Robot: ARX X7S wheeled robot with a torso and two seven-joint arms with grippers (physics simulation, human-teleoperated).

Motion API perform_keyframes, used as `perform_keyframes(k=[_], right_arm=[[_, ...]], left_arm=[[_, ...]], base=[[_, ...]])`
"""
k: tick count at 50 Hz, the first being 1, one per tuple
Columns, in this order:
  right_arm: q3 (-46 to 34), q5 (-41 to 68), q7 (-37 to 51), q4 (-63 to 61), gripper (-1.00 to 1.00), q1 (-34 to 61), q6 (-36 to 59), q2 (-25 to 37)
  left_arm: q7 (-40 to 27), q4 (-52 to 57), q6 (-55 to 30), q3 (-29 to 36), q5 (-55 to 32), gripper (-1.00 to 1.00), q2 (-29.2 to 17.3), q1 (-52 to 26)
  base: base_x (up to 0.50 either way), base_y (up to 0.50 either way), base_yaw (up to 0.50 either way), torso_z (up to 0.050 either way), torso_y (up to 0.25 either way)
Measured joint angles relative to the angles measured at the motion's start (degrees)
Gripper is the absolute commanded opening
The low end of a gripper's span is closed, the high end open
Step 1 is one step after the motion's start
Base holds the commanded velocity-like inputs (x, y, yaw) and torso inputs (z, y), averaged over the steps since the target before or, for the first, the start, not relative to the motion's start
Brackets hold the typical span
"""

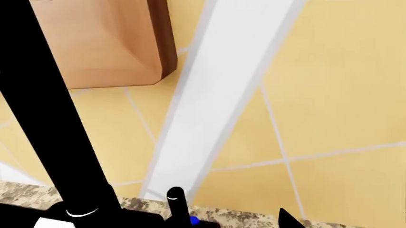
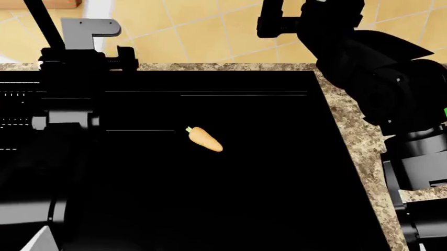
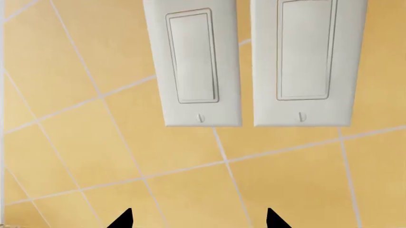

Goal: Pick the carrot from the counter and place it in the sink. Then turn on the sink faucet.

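The small orange carrot (image 2: 204,139) lies on the floor of the black sink (image 2: 252,204), apart from both grippers. The black faucet spout (image 1: 51,118) rises at the sink's back left and also shows in the head view (image 2: 42,23). Its small black lever (image 1: 176,202), with a blue mark beside it, stands between the tips of my left gripper (image 1: 203,221). That gripper looks open, with one fingertip (image 1: 288,219) plain and the other lost against the black faucet base. My right gripper (image 3: 198,221) is open and empty, raised toward the wall.
The speckled counter (image 2: 353,136) frames the sink on the right and back. Yellow tiled wall stands behind it, with two white switch plates (image 3: 193,61) ahead of the right gripper. A wooden cabinet (image 1: 108,42) and a white vertical strip (image 1: 216,95) sit above the faucet.
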Motion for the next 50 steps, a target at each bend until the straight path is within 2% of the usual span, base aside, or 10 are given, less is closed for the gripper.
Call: perform_keyframes(k=[17, 24, 50], right_arm=[[-0.11, 0.09, -0.16, 0.18, 1.0, -0.2, -0.14, 0.06], [-0.21, 0.11, -0.18, 0.18, 1.0, -0.25, -0.14, 0.11], [-0.45, 0.34, -0.4, -0.17, 1.0, -0.46, -0.13, 0.3]], left_arm=[[0.99, -0.02, 1.9, -1.75, 0.75, 1.0, 0.39, 1.92], [1.09, -0.02, 2.53, -2.25, 0.9, 1.0, 0.47, 2.05], [0.53, 0.04, 4.81, -1.81, 1.44, 1.0, 0.28, -0.2]], base=[[0.0, 0.0, 0.0, 0.0, 0.0], [0.0, 0.0, 0.0, 0.0, -0.118], [0.0, 0.0, 0.0, 0.0, 0.0]])
